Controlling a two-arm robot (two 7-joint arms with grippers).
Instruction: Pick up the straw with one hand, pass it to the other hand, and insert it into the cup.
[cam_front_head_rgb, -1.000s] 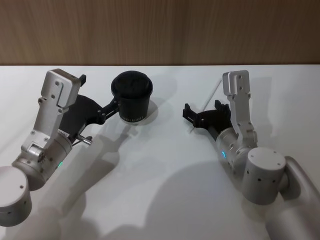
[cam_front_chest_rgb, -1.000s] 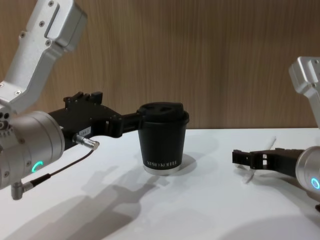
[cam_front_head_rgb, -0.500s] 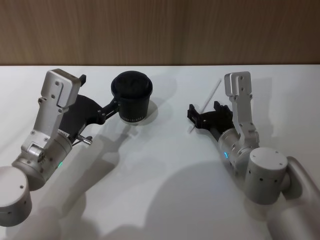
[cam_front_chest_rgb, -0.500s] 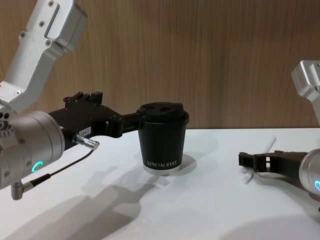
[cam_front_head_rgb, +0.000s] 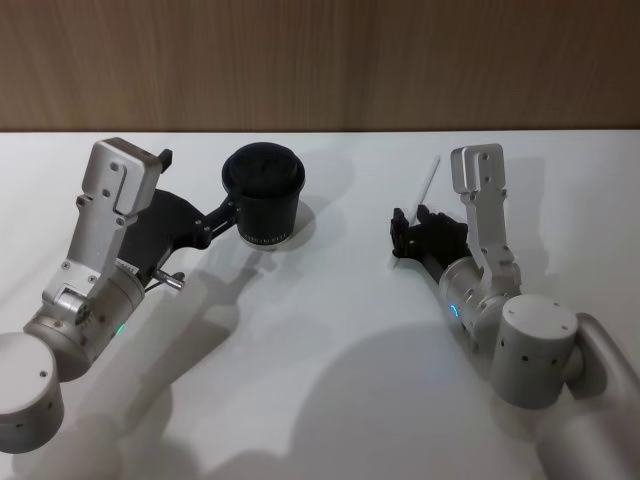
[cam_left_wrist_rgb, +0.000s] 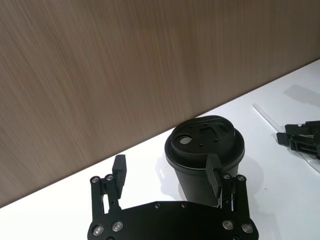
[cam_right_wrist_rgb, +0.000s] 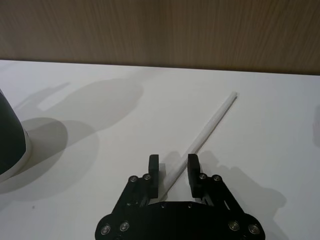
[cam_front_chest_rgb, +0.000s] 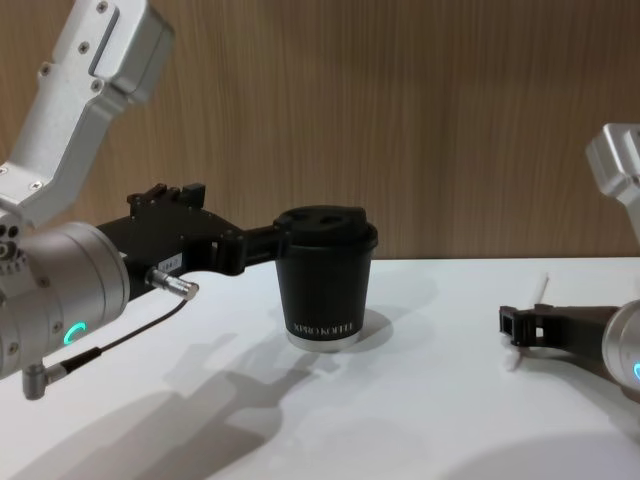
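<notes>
the straw (cam_right_wrist_rgb: 201, 139) is lying flat on the white worktop (cam_front_head_rgb: 330, 330), and its near end is sitting between the two fingers of the right tool (cam_right_wrist_rgb: 173, 162), which is resting low over the surface. that tool is standing open, with a little gap showing on each side of the straw, so nothing is being gripped yet. the straw's long axis is running away from the tool toward the wooden wall (cam_front_head_rgb: 320, 60), slanting slightly off the tool's own line of reach, so i judge the fingers are lining up to close across it near that end. the left tool (cam_left_wrist_rgb: 166, 170) is also standing open, well apart from the straw, with one finger right against or just beside the cup (cam_front_head_rgb: 263, 195); i cannot tell which. the right arm is clearly the nearer one for the pickup
</notes>
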